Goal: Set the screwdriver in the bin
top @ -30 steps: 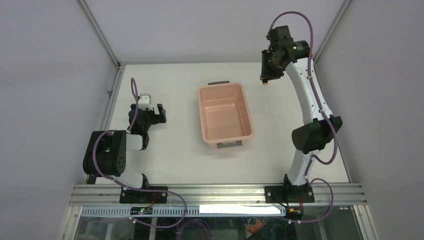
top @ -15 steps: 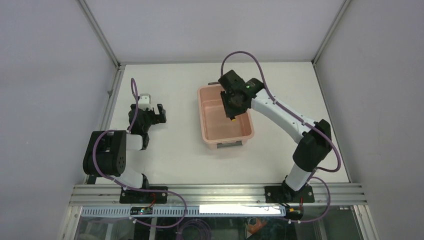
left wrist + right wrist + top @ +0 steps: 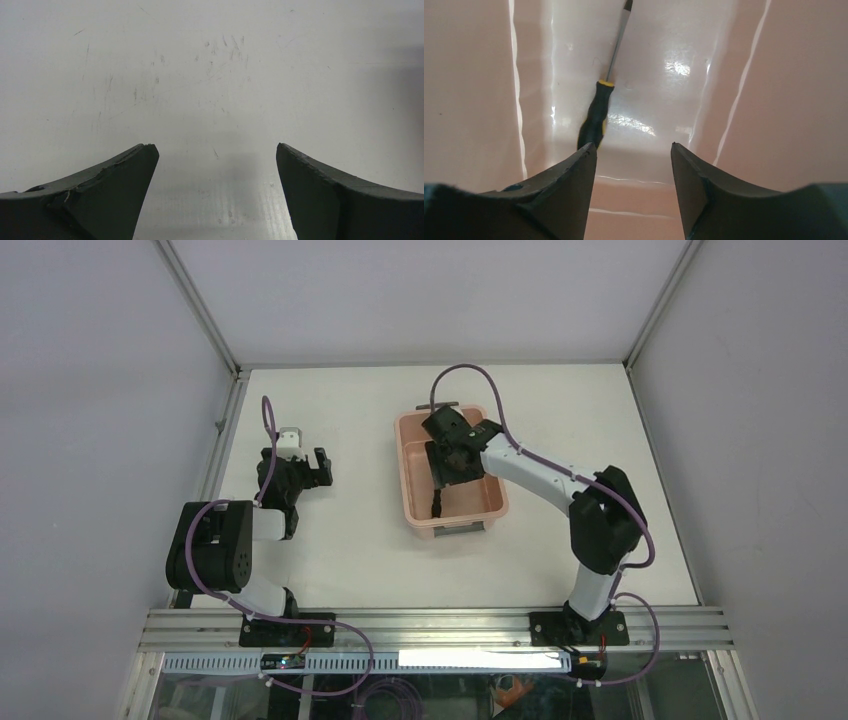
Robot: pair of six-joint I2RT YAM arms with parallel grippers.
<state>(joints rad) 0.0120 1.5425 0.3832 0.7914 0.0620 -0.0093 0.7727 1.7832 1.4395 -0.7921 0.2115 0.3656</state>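
Pink bin [image 3: 401, 478] holds your screwdriver [image 3: 596, 117]; right end effector [image 3: 634, 150] hangs spread above it, left end effector [image 3: 215, 150] spread over desk [image 3: 200, 60].

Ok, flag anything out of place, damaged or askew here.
Nothing stands out. The screwdriver lies inside the bin, along one wall, not gripped by the open right hand above it. The bin sits upright and looks intact. The left hand is open over the table, which shows only fine scuffs.

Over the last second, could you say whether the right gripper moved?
Yes: the right gripper swung left and nearer, from right of the bin to inside it.
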